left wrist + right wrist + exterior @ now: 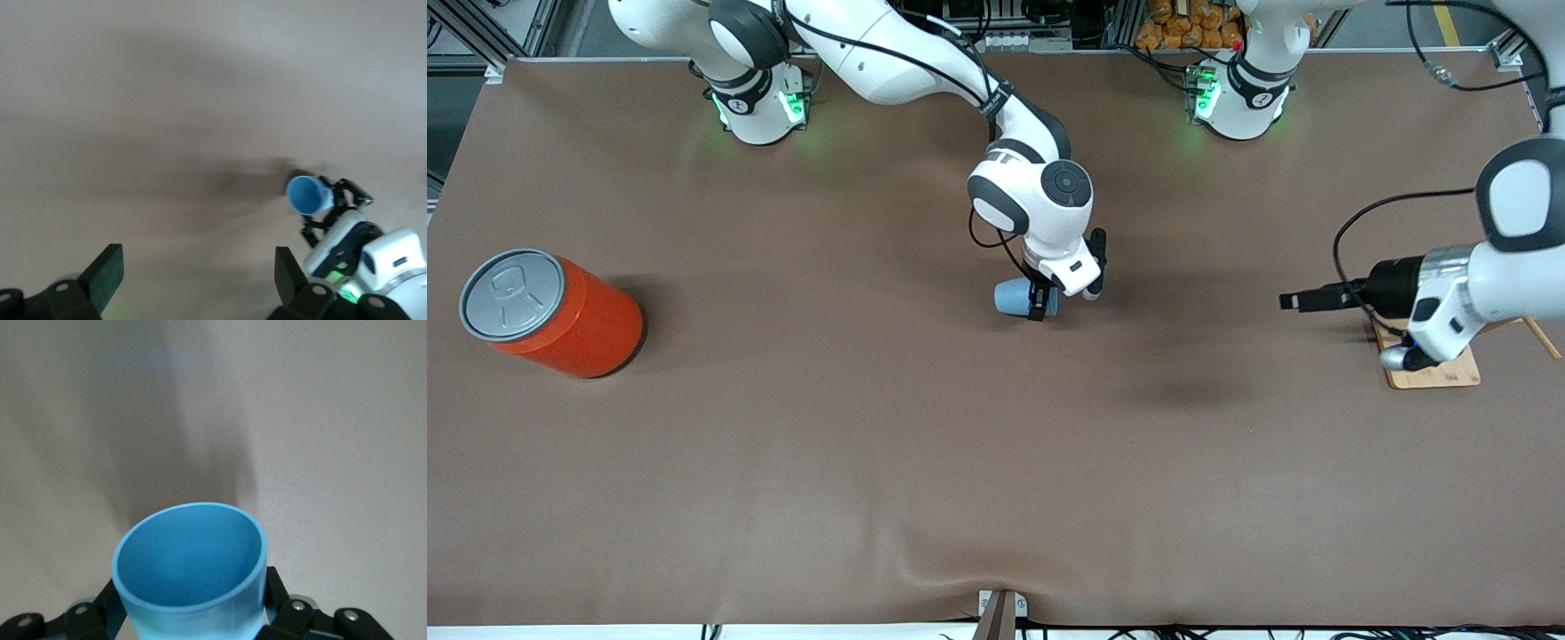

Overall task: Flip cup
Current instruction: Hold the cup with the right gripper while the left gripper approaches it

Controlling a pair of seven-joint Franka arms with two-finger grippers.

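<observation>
One cup [1017,297], held on its side over the table's [871,462] middle by the right gripper [1040,300], clamped near the rim. Looked light, rigid, maybe slick. Left gripper [199,277] was moving spread wide, empty, over the table's left-arm edge.

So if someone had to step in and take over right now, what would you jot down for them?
Right gripper: shut on the small light-blue tapered cup, held on its side over the middle of the brown table.
Left gripper: open, empty, moving at its own end of the table.
Done: cup gripped and tipped sideways.
Left: finish the turn, set the cup down, let go.
The big orange can at the right arm's end is not part of the job.
</observation>
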